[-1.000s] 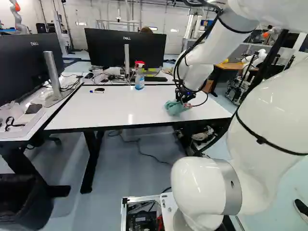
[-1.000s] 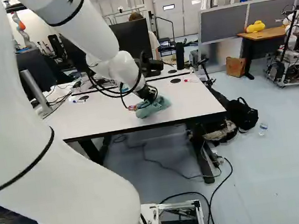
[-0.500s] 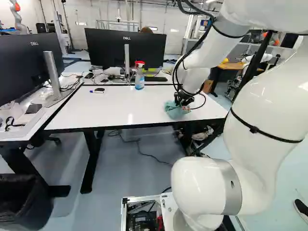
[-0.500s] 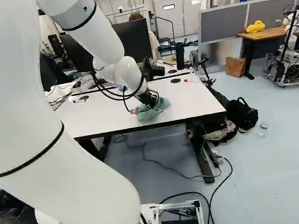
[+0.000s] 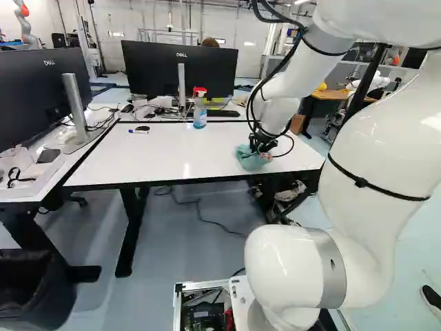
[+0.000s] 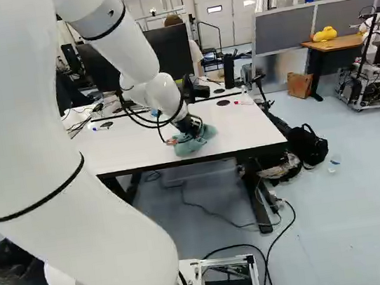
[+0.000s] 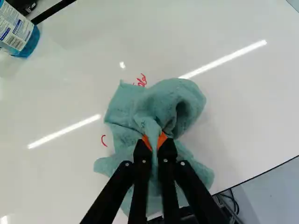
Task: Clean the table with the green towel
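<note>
My gripper (image 5: 263, 143) is low over the right part of the white table (image 5: 172, 157) in the left base view, with the green towel (image 5: 248, 160) bunched under it on the tabletop. Seen from the wrist, the orange-padded fingers of the gripper (image 7: 154, 142) pinch a fold of the towel (image 7: 163, 100) from both sides. The rest of the cloth spreads around the fingertips. Red writing (image 7: 141, 80) peeks out beyond the towel's far edge, and a small red stroke (image 7: 103, 140) lies beside it. Whatever is beneath the cloth is hidden.
A spray bottle (image 5: 200, 114) stands at the table's back edge, before a monitor (image 5: 180, 69). A blue marker (image 5: 139, 132) lies farther left. Another red-tipped pen (image 6: 242, 103) rests at the back right. Black bags (image 6: 309, 145) sit on the floor right of the table.
The arm has lowered the gripper a little, with the gripped towel staying in about the same spot on the tabletop. The base has stayed put.
</note>
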`<state>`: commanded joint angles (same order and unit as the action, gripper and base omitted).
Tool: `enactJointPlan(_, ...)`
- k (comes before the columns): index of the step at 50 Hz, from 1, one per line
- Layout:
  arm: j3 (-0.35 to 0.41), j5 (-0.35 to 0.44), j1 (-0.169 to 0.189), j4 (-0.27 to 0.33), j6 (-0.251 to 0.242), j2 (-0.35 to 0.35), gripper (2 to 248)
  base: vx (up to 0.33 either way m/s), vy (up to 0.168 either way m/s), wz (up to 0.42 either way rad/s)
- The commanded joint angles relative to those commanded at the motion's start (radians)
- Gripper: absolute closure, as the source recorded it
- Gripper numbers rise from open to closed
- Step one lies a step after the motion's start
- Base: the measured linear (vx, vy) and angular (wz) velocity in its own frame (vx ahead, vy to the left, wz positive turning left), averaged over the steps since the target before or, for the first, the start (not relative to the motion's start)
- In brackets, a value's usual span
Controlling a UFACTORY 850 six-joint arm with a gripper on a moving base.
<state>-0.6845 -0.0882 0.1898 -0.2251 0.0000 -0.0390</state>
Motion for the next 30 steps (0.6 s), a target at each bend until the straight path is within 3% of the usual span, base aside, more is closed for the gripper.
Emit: enactJointPlan(30, -0.143, 0.000, -0.005, 0.000, 0.000, -0.131, 220, 0.000, 0.000, 0.000)
